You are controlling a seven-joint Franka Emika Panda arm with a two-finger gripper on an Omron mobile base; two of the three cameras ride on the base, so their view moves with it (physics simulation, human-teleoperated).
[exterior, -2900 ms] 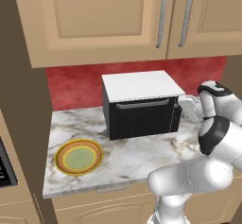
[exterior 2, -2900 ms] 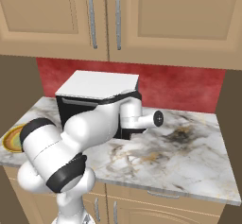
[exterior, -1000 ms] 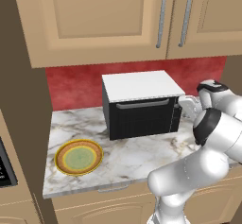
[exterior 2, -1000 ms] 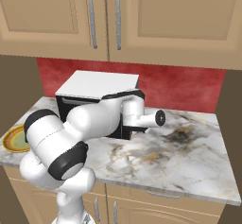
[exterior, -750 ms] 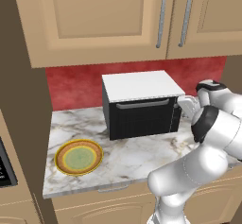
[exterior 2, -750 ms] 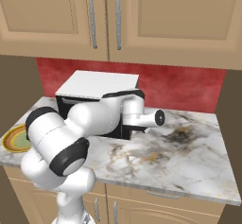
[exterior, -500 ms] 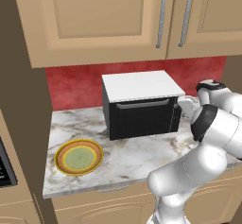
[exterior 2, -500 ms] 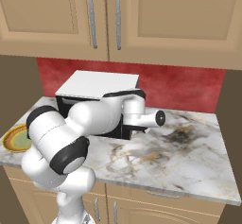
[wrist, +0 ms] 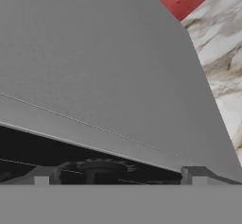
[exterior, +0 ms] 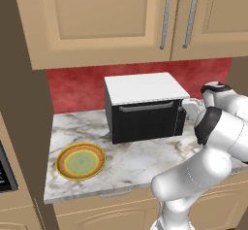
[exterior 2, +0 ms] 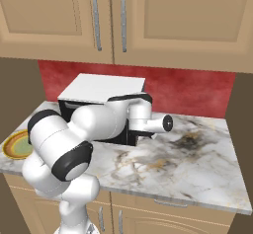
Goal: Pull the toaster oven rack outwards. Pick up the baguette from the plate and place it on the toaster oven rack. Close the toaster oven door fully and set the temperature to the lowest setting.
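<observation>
While the tool [wrist: 118,173] spreads wide, toaster oven [exterior: 143,108] corner blocks it

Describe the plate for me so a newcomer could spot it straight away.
Start at the black toaster oven with the flat white top, against the red backsplash under the wooden cabinets. On the marble counter to its front left lies the plate. It is round and flat, with a yellow-orange rim, a thin reddish ring and a pale green centre.

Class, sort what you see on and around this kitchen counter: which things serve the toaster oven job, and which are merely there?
Belonging to the job:
- boxy black toaster oven with white top
- its closed mesh door
- round yellow-rimmed plate
- open gripper

Merely there:
- tan wooden cabinets
- red backsplash
</observation>
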